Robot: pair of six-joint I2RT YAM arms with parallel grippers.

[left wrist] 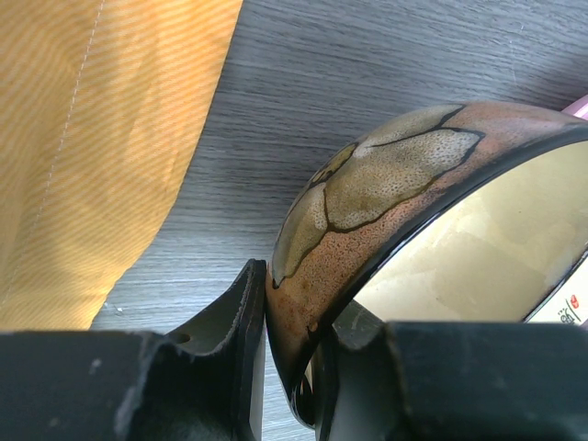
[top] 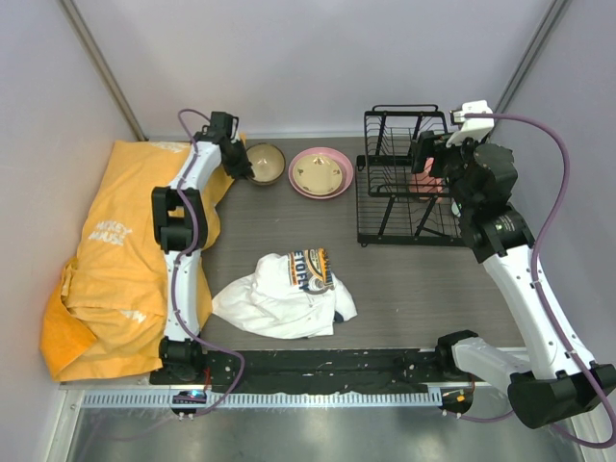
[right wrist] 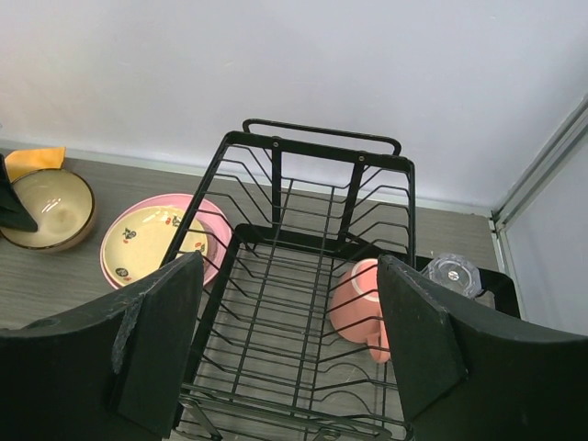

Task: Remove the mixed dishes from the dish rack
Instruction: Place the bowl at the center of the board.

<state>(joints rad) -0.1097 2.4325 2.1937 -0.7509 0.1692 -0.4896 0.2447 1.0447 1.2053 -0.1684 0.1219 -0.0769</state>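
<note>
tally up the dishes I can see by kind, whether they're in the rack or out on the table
Plates: 2, pink plate with cream plate stacked on it
Bowls: 1, tan bowl
Mugs: 1, pink mug
Glasses: 1, clear glass
Total: 5

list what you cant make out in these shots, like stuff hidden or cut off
- Tan bowl, left wrist view: its base and far side run out of frame; the left claw covers the gripped rim.
- Pink mug, top view: mostly behind the right arm, so its pose is unclear.
- Clear glass, right wrist view: only its top shows past the claw finger; what it stands in is hidden.
- Mint-green bowl: not visible in any view.
</note>
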